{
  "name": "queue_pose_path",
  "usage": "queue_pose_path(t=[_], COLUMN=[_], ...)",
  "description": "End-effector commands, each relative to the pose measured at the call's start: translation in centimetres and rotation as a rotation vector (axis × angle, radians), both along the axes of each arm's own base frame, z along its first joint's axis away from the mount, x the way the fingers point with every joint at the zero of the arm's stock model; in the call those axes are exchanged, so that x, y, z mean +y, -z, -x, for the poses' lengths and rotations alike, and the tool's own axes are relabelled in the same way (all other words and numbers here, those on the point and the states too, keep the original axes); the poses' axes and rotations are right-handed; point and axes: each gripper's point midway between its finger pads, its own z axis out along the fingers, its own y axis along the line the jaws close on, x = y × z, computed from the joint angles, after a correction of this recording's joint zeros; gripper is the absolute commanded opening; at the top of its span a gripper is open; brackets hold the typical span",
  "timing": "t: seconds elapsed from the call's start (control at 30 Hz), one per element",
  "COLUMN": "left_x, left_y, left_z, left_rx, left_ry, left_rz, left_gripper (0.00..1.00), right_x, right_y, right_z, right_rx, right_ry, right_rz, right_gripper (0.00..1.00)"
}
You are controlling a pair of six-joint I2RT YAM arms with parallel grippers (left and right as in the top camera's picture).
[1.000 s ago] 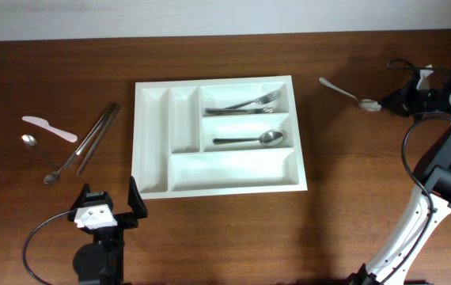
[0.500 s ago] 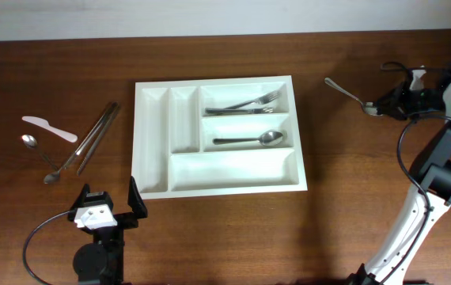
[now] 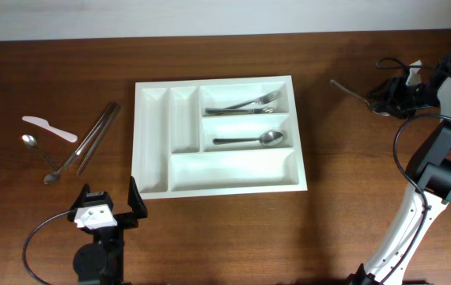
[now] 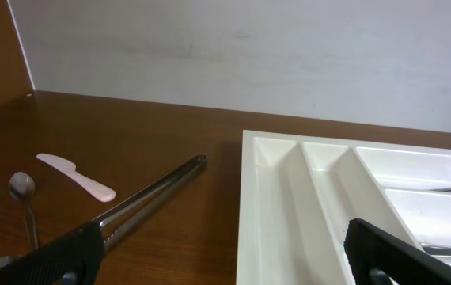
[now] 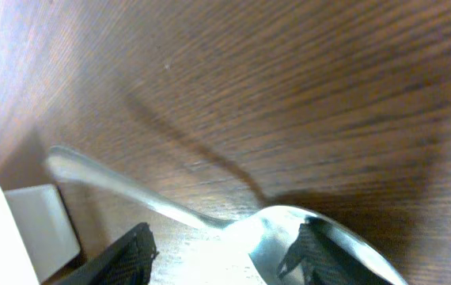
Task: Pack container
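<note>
Reaches for a spoon (image 3: 352,93) by its bowl with the opening right hand (image 3: 382,103) at the far right of the desk (image 3: 352,214), handle turned left toward the container (image 3: 153,142), probably to carry it over in line with the long compartments. Has the container mid-desk, forks (image 3: 249,101) in the far right compartment and a packed spoon (image 3: 249,140) just nearer, likely the place for this one. Rests the left hand (image 3: 108,199) released by the container's near left corner, close to the tongs (image 3: 95,136) and white knife (image 3: 49,127).
</note>
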Motion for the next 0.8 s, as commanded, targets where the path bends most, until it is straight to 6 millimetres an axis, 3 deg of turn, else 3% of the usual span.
queue_pose_path(t=[0.0,0.57,0.77], left_x=[-0.3,-0.3,-0.3], left_y=[0.1,0.1,0.1], left_z=[0.0,0.0,0.0], left_rx=[-0.001,-0.001,-0.001], left_ry=[0.016,0.016,0.016], left_rz=[-0.015,-0.015,-0.015], left_gripper=[0.99,0.99,0.99], right_x=[0.2,0.1,-1.4], right_y=[0.7,-4.1,-3.7], right_z=[0.0,-2.7,-2.4], right_rx=[-0.016,-0.187,-0.146], right_ry=[-0.020,-0.066,-0.017], right_rz=[-0.014,-0.023,0.027], right_gripper=[0.63,0.78,0.80])
